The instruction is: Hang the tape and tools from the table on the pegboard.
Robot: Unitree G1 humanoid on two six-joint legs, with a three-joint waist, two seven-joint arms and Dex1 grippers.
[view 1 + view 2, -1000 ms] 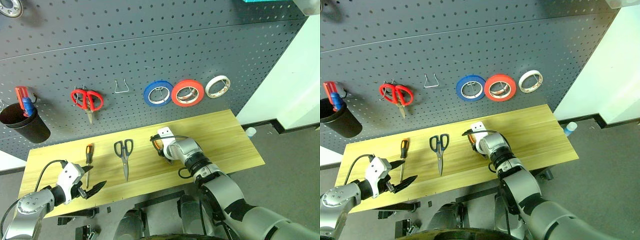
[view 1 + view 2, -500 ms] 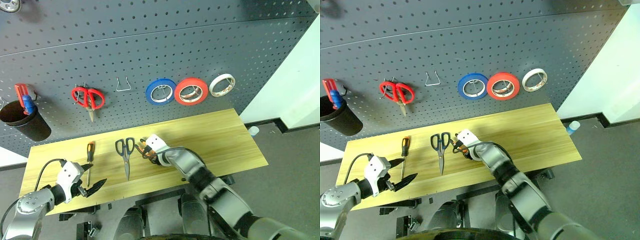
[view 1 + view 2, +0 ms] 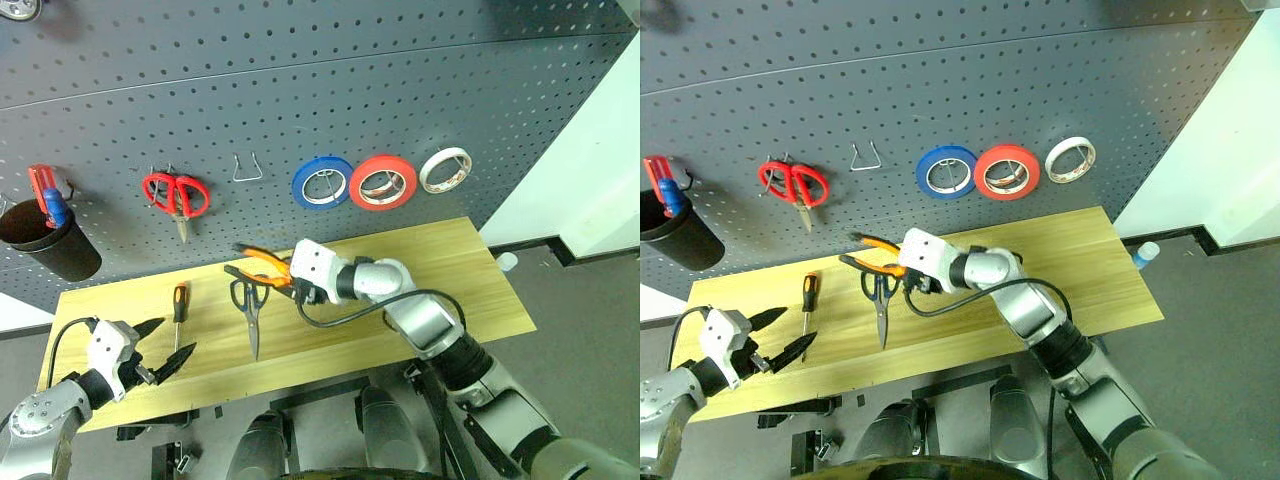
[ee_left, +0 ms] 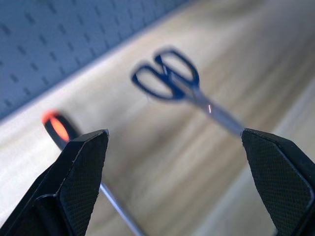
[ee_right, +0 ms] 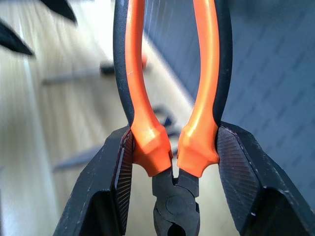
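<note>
Gripping unlabelled pliers (image 3: 262, 266), right hand (image 3: 292, 281).

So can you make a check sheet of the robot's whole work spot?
Surface: table, wooden.
Job's things: pliers held in the air; dark scissors and screwdriver on table; three tape rolls on pegboard.
Clutter: red scissors, black cup, empty wire hook.
Grippers: right gripper shut on pliers; left gripper open.
Cables: black cable along right arm.
Surroundings: grey floor, white wall.
</note>
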